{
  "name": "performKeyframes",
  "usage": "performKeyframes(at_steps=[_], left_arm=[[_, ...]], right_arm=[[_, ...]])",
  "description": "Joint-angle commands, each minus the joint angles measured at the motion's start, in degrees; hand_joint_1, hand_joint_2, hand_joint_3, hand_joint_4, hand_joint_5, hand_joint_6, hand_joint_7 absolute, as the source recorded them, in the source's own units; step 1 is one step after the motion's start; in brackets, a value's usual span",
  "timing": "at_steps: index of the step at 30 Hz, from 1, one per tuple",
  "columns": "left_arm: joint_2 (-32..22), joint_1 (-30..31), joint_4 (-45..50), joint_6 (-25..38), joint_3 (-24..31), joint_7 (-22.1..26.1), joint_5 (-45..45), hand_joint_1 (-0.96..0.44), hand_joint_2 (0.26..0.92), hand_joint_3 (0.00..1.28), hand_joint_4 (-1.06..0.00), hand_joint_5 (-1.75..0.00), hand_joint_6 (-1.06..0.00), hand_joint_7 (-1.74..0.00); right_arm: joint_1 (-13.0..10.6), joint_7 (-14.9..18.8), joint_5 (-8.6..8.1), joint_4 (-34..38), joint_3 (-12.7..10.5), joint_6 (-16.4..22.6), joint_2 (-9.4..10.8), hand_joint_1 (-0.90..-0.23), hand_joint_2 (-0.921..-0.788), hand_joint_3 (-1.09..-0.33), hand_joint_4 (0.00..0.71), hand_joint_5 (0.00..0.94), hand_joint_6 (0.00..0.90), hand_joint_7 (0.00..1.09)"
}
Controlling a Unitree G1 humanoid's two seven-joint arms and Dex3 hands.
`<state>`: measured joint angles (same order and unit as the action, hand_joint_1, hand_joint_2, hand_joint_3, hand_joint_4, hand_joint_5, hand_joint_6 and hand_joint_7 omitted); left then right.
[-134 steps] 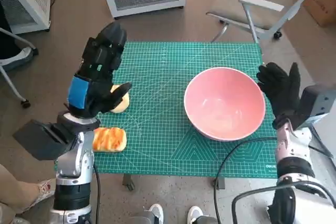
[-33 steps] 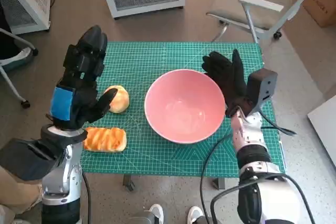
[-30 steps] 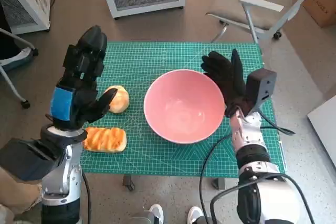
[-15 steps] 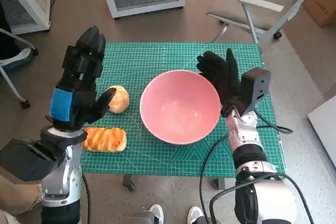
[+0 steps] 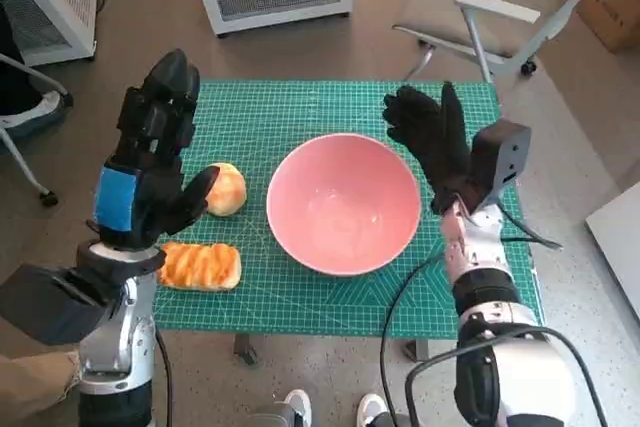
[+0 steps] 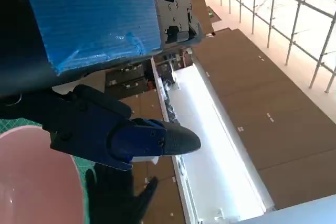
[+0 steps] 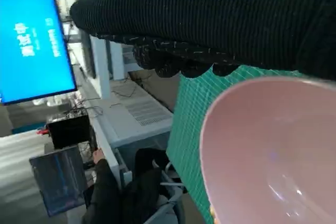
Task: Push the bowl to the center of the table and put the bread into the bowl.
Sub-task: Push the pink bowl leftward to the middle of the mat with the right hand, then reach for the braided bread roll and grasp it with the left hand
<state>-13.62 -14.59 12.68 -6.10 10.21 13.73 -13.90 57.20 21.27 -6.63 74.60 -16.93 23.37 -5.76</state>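
A pink bowl (image 5: 343,203) is seen on the green cutting mat (image 5: 290,112) that covers the table, at about the middle of the mat. The bowl is round, smooth and glossy, of one plain pale pink inside and out, with a thin rim, and nothing is contained in it. In the right wrist view its rim and hollow (image 7: 273,150) are shown close up against the green mat, with a soft sheen on the inner wall.

Two pieces of bread are laid on the mat beside the bowl, on the side of the robot's left arm. A round bun (image 5: 227,189), pale golden, is placed just beside the bowl's rim but apart from it. A longer glazed loaf (image 5: 199,266), orange-brown with pale streaks, is set nearer the mat's front edge, apart from both bun and bowl.

The left hand (image 5: 150,162) is held raised above the mat on the far side of the bun from the bowl; its fingers are stretched and spread, and nothing is grasped. The right hand (image 5: 432,142) is held just beside the bowl's rim on the opposite side, fingers extended and apart, nothing gripped; whether the rim is touched cannot be told.
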Motion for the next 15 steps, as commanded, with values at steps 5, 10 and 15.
performKeyframes(at_steps=[5,10,15], left_arm=[[-0.2,-1.9,-0.9,-0.2,0.7,0.1,-0.9,-0.56,0.901,0.33,-0.03,0.00,0.00,-0.43],[-0.1,-2.7,-2.0,-0.7,0.8,0.7,-1.2,-0.56,0.901,0.33,-0.04,0.00,0.00,-0.43],[0.0,-3.5,-3.0,-1.3,0.7,1.5,-1.8,-0.54,0.900,0.32,-0.04,0.00,0.00,-0.44]], right_arm=[[0.8,8.7,-3.22,-4.3,-1.3,10.1,-2.0,-0.597,-0.921,-0.766,0.189,0.000,0.274,0.05],[0.4,14.2,-6.71,-8.2,-2.1,14.6,-2.1,-0.623,-0.921,-0.763,0.180,0.002,0.275,0.05],[-0.8,18.7,-9.89,-13.3,-2.0,17.6,-2.0,-0.618,-0.921,-0.769,0.185,0.005,0.291,0.06]])
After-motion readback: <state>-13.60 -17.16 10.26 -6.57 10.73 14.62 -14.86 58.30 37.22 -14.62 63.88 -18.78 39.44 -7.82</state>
